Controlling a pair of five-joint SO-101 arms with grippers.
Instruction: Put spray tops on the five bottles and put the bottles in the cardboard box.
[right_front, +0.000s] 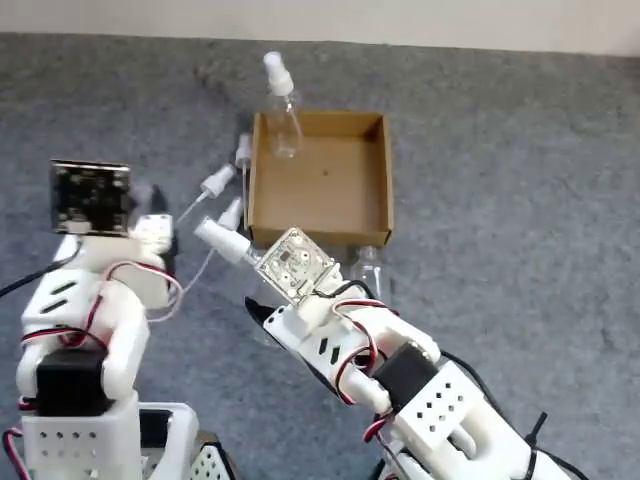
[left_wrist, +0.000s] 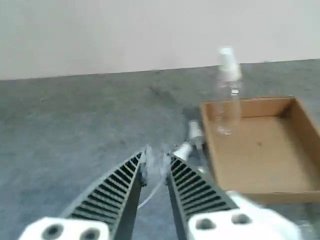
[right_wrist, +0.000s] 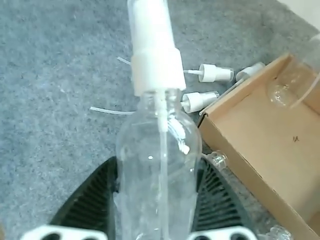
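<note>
Nearest the left wrist lens, left claw (left_wrist: 156, 162): jaws a narrow way apart, nothing plainly gripped, low over the grey carpet-like worktop (right_front: 500, 150). Just beyond, three loose white plastic spray tops (right_front: 217, 183) with thin dip tubes, lying beside the left wall of the brown open cardboard box (right_front: 386, 170). Next, right claw (right_wrist: 157, 200), clamped round the body of a clear plastic bottle (right_wrist: 155, 145) with a white spray top (right_wrist: 152, 55) already on its neck, held near the box's front left corner. Looks ready for boxing. Check the collar first for a square, tight seat; keep the grip on the body, not the neck; lift clear over the wall; stand it down apart from the bottle inside. Box itself: holds one clear capped bottle (right_front: 284, 125), upright in the far left corner. Just outside the front wall, two clear uncapped bottles (right_front: 367, 262).
</note>
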